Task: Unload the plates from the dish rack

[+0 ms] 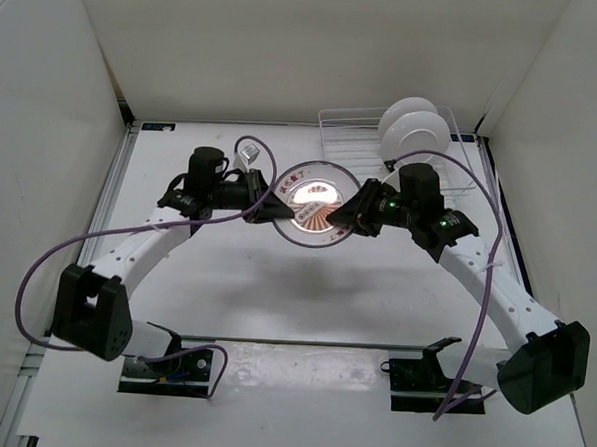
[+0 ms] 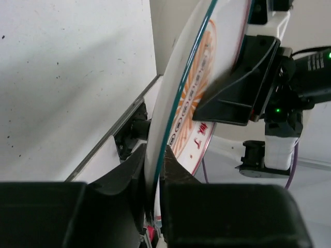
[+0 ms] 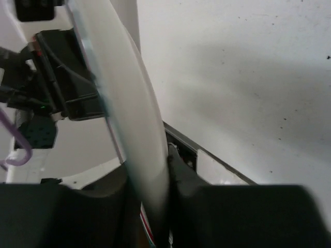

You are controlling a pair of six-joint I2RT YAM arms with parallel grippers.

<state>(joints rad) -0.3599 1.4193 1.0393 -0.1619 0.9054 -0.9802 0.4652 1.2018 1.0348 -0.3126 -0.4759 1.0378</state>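
Far right corner of the worktop [image 1: 304, 314]: the clear dish rack [image 1: 348, 136] is set here, close to the back wall.
Rack contents: two white plates are seen standing on edge among the tines, in the right half of the rack.
Sunburst plate [image 1: 317, 206]: it is found outside the rack, just beside the rack's near left corner, about mid-worktop. Its orange-brown face is turned up toward the overhead camera.
Left pincer [image 1: 274, 210]: it is closed down onto the left rim of the sunburst plate. In the left wrist view the rim is seen edge-on between the two fingers [image 2: 178, 178], one pressed to the patterned face and the other to the white back.
Right pincer [image 1: 351, 214]: it is being opened at the opposite, right rim of the same plate. In the right wrist view the plate is blurred, but its edge is seen passing between the two fingers [image 3: 183, 178] with no gap visible.
Plate relative to the pincers: the plate is spanned between them, each rim seated deep between a pair of fingers. The two pincers are set facing each other across the plate and are kept apart by its width.
Plate relative to the worktop: the plate is held well clear of the surface. A soft shadow is seen on the worktop nearer the arm bases.
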